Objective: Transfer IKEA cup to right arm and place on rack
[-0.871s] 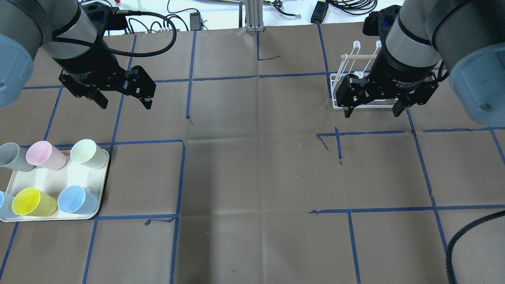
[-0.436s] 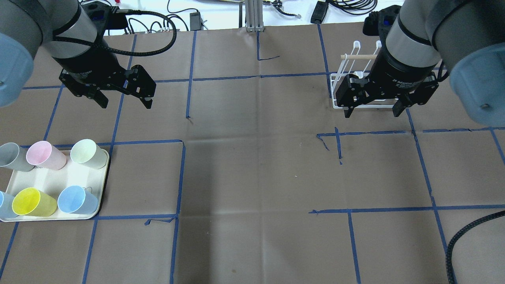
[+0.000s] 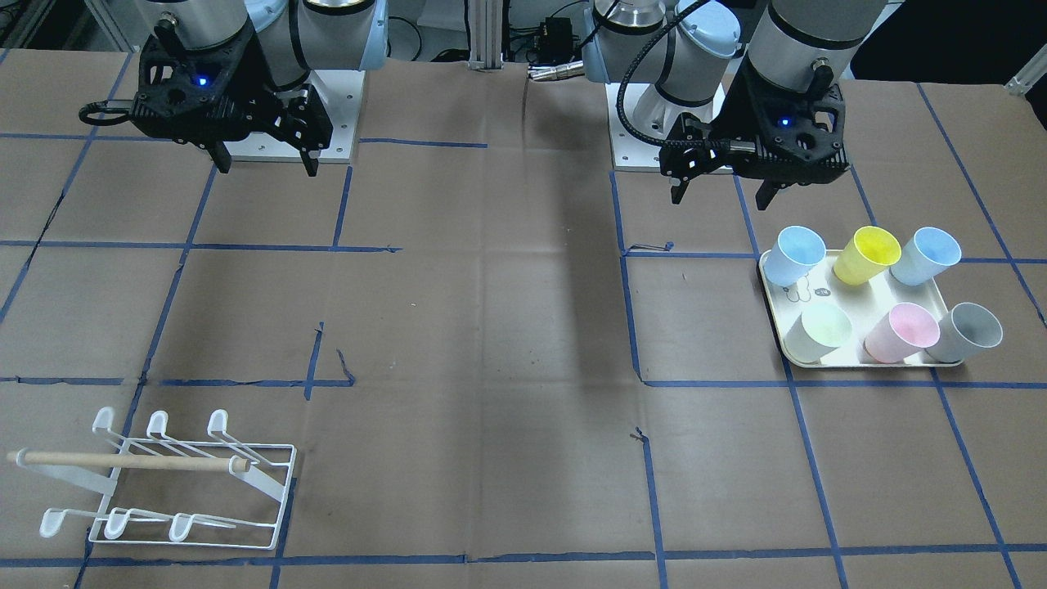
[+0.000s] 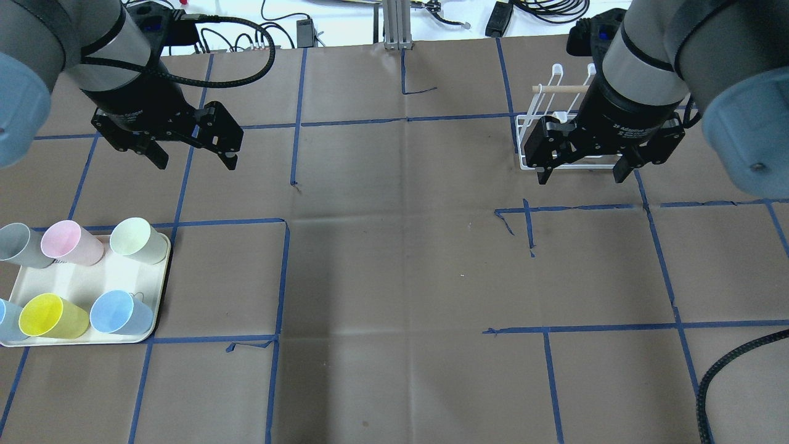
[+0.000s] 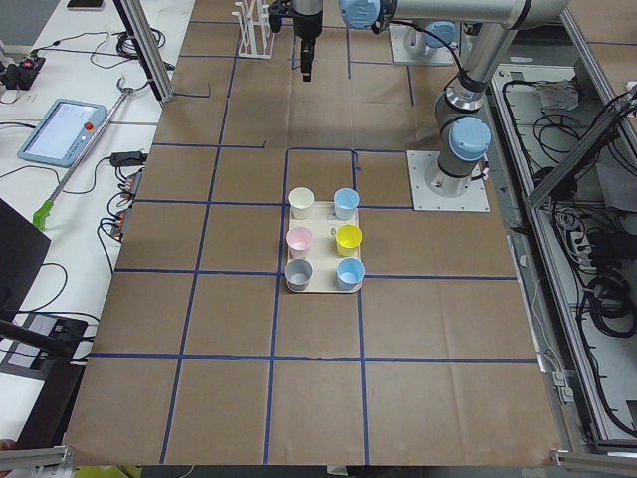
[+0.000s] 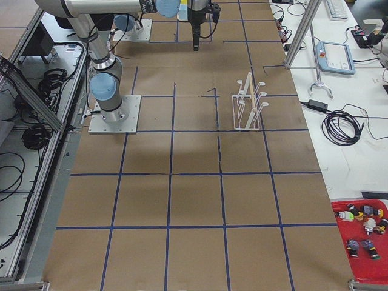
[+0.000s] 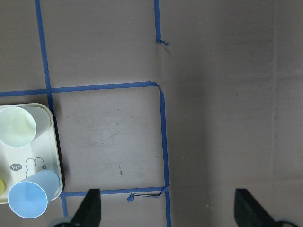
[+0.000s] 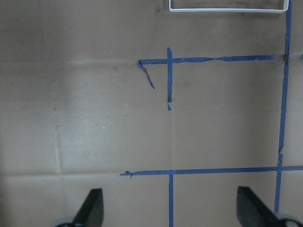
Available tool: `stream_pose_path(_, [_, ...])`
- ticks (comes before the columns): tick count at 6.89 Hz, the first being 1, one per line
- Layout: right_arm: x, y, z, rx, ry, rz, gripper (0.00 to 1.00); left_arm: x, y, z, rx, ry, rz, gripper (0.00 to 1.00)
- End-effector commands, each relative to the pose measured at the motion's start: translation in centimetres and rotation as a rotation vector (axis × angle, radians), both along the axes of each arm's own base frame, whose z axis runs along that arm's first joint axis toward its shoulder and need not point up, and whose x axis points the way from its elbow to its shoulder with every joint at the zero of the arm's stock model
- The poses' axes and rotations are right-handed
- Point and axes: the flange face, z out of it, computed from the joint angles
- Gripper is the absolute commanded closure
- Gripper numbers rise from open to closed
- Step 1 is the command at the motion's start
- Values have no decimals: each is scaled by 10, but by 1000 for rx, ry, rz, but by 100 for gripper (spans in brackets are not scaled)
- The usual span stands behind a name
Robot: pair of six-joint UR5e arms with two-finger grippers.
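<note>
Both arms hang high over the table (image 4: pixel 400 277), wrists turned so each tool points straight down. Neither one touches a thing.

The left arm (image 4: pixel 92 49) reaches in from its own side. The left gripper (image 4: pixel 196 161) is spread wide, with only air between its fingers. Its wrist camera looks down on brown paper and blue tape (image 7: pixel 163 142), and a corner of the tray (image 7: pixel 53 156) shows at the edge. So the tool sits beside the tray, toward the middle of the table, not over it.

The right arm (image 4: pixel 647 61) holds much the same pose at the other end. The right gripper (image 4: pixel 580 176) also gapes open and carries nothing. Under its fingertips the wrist camera shows bare taped paper, with only the near base wire of the rack (image 3: pixel 123 460) at the top edge. The tool is therefore close to the rack but not above it.

On the tray stand two rows of three. One row has a green cup (image 3: pixel 826 329), a pink cup (image 3: pixel 904 329) and a grey cup (image 3: pixel 969 331). The other, nearer the robot, has a blue cup (image 3: pixel 797 254), a yellow cup (image 3: pixel 871 252) and a second blue cup (image 3: pixel 924 254). All six are upright with their mouths up.

The rack stands on the table at the right arm's end, on the side away from the robot, well apart from the tray.
</note>
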Motion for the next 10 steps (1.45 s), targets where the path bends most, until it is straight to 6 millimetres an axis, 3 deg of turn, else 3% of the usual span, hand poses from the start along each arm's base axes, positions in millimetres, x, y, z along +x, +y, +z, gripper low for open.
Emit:
stream_pose_path(1, [0,1,0,2,0,1,0,0,4,-3,4,0,1,0])
stream_pose_path(4, [0,0,0,2,0,1,0,1,9,-3,7,-3,-11,0])
stream_pose_path(6, [0,-1,2,-3,0,1,0,14,21,-3,11,-2,-2,0])
stream_pose_path(7, [0,-1,2,-3,0,1,0,37,22,-9,18,3,-39,0])
stream_pose_path(10, [0,-1,2,-3,1,1,0,145,17,-36,9,9,61,1])
